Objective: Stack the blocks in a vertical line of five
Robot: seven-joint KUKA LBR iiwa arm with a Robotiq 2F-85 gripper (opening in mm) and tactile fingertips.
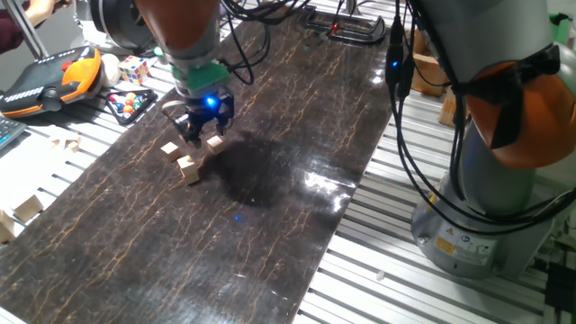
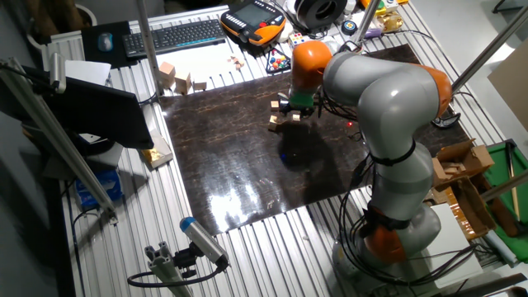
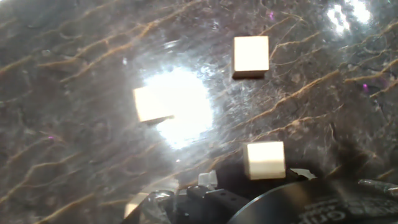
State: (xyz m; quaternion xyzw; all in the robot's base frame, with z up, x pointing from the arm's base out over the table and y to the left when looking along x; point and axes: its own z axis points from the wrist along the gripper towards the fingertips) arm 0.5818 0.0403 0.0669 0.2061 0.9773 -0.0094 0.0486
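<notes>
Glossy dark marble-look tabletop point(image 1: 270, 180), veined in gold, throwing back hard glare. The blocks point(image 3: 251, 55) are plain pale wood, matt and smooth-faced. Around the slab, ribbed bare metal framing point(image 1: 378, 261). The arm's casing point(image 2: 388, 91) looks like smooth plastic, grey and orange, slightly shiny.

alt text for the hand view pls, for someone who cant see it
Looking straight down at a dark, gold-veined table, three small tan wooden blocks lie apart: one at upper right, one at centre left partly washed out by a bright glare, one lower right. The gripper's dark body fills the bottom edge.
</notes>
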